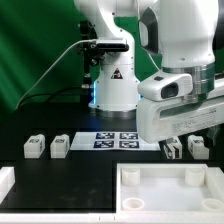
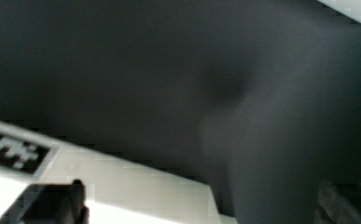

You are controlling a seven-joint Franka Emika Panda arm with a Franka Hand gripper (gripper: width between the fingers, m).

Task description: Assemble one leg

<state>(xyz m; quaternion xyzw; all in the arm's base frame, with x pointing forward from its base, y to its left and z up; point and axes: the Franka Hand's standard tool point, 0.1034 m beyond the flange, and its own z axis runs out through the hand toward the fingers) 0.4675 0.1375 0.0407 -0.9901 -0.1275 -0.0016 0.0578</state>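
Observation:
Four small white legs with tags lie on the black table in the exterior view: two at the left [image 1: 35, 147] [image 1: 60, 146] and two at the right [image 1: 173, 151] [image 1: 198, 148]. My gripper [image 1: 172, 143] hangs low over the right pair, just above the nearer-left one, and hides part of it. In the wrist view the gripper [image 2: 198, 205] is open, with dark fingertips [image 2: 45, 205] far apart. A blurred white block with a tag, seemingly a leg [image 2: 141, 185], lies between them, close to one finger. Nothing is held.
The large white square panel with a raised rim [image 1: 128, 178] lies at the front right. The marker board [image 1: 118, 139] lies mid-table before the robot base [image 1: 112, 90]. Another white part [image 1: 5, 182] shows at the front left edge.

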